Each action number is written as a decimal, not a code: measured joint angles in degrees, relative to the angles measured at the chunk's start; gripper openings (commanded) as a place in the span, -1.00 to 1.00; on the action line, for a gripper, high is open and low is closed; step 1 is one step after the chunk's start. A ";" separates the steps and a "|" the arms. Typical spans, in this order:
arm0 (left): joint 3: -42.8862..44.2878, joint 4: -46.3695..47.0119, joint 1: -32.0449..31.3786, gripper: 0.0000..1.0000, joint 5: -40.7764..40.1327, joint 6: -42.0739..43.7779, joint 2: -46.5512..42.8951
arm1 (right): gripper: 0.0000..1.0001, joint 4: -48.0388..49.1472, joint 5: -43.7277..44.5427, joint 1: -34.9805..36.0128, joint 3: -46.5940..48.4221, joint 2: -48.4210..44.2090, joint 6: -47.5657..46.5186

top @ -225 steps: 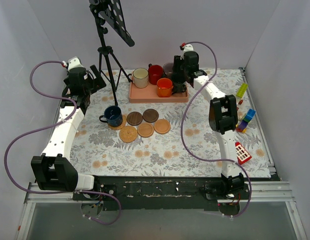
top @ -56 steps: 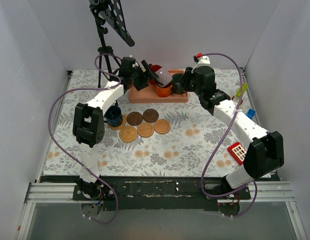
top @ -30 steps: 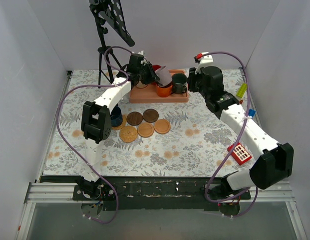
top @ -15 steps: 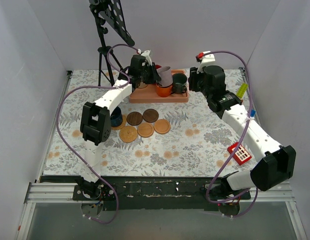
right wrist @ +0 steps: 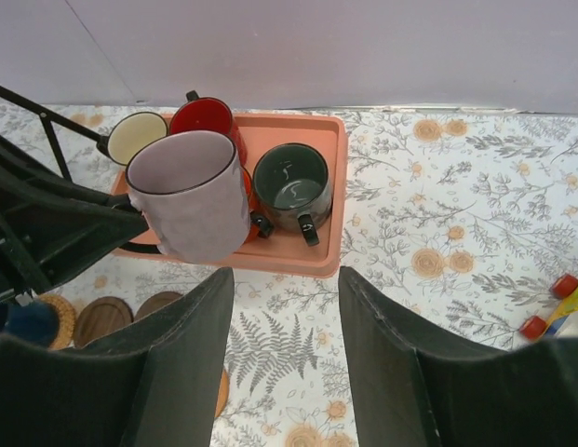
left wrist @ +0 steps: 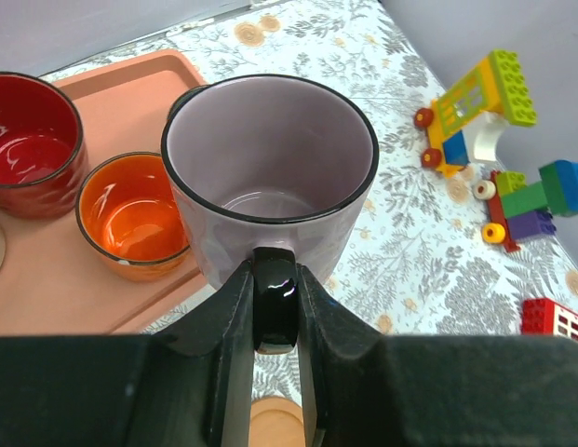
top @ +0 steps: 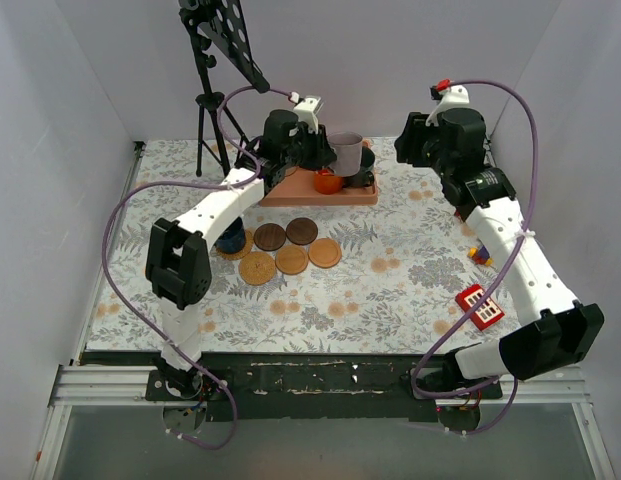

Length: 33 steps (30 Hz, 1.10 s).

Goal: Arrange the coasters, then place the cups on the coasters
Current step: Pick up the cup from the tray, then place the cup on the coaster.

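My left gripper (left wrist: 273, 279) is shut on the black handle of the grey-lilac cup (left wrist: 270, 177), which hangs upright above the right part of the pink tray (top: 300, 192). On the tray stand the orange cup (left wrist: 130, 214), red cup (right wrist: 203, 116), cream cup (right wrist: 135, 135) and dark green cup (right wrist: 293, 182). The navy cup (top: 230, 236) stands on a tan coaster at the left end of the coasters, partly behind my left arm. Two dark brown coasters (top: 285, 234) and three tan ones (top: 291, 260) lie bare in front of the tray. My right gripper (right wrist: 286, 279) is open and holds nothing, right of the tray.
A black music stand tripod (top: 212, 100) rises at the back left, beside the tray. Toy bricks (left wrist: 465, 102) and a red toy block (top: 480, 305) lie on the right of the flowered cloth. Grey walls close in on three sides.
The left gripper moved to the right over the tray, shut on the handle of the grey-lilac cup and turned it upright. The right gripper drew back right, away from the dark green cup.
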 measured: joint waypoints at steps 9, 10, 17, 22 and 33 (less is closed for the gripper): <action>-12.94 1.25 -0.94 -1.00 1.70 3.65 -12.48 | 0.12 -10.58 -8.61 -3.80 11.08 1.18 2.99; -14.95 1.40 -0.94 -1.00 1.81 4.31 -14.38 | 0.11 -11.32 -9.73 -3.85 12.39 1.60 3.17; -29.24 1.01 -1.81 -1.00 2.67 9.18 -31.06 | 0.00 -17.70 -24.15 -4.17 18.14 7.02 4.68; -35.54 -0.76 -2.40 -1.00 3.98 11.56 -40.59 | -0.02 -21.62 -34.45 -3.87 17.22 11.96 5.31; -42.95 -7.43 -3.74 -1.00 2.16 16.98 -47.87 | -0.02 -24.35 -44.48 2.99 17.00 16.98 6.23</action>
